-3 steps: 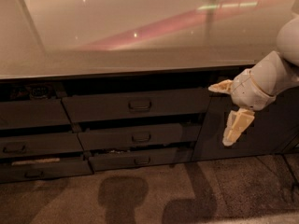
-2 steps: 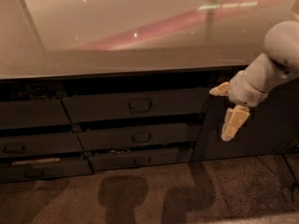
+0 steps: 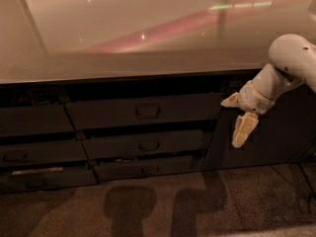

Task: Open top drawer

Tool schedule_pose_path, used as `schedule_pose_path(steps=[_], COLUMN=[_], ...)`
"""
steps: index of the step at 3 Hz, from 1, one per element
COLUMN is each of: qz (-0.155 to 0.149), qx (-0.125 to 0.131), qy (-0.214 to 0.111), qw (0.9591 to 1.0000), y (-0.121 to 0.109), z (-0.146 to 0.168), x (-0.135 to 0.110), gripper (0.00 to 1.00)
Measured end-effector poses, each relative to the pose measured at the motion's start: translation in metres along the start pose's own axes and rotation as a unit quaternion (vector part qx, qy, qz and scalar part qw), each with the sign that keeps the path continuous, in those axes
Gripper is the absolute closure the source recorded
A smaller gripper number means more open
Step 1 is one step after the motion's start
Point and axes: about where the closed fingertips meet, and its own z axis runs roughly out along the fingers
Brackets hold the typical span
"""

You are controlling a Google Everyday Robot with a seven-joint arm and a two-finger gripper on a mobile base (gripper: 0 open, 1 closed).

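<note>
Drifting slightly leftward, the claw (image 3: 238, 116) is hanging wide open right of the top drawer (image 3: 108, 113). The drawer is probably stiff and heavy, so its central handle (image 3: 147, 111) is offering the grip.

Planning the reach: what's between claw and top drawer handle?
Camera view: only bare front of the top drawer; the claw hangs open to its right.

A: Arm pose?
B: White arm (image 3: 291, 58) comes in at 2 o'clock, forearm slanting down toward 8 o'clock.
A: Gripper?
B: Gripper (image 3: 238, 116) at 3 o'clock of centre. Fingers (image 3: 245, 129) spread apart, one toward 9, one toward 6.
</note>
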Motion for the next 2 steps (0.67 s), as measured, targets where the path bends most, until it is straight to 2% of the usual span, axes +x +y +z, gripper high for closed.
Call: schedule_pose_path(steps=[1, 2], qz=[0.004, -0.043], qx=[0.021, 0.093], qy=[0.030, 0.083], qw=[0.9993, 0.9913], y=[0.003, 0.019], z=[0.004, -0.014], x=[-0.005, -0.013], gripper=[0.00, 0.00])
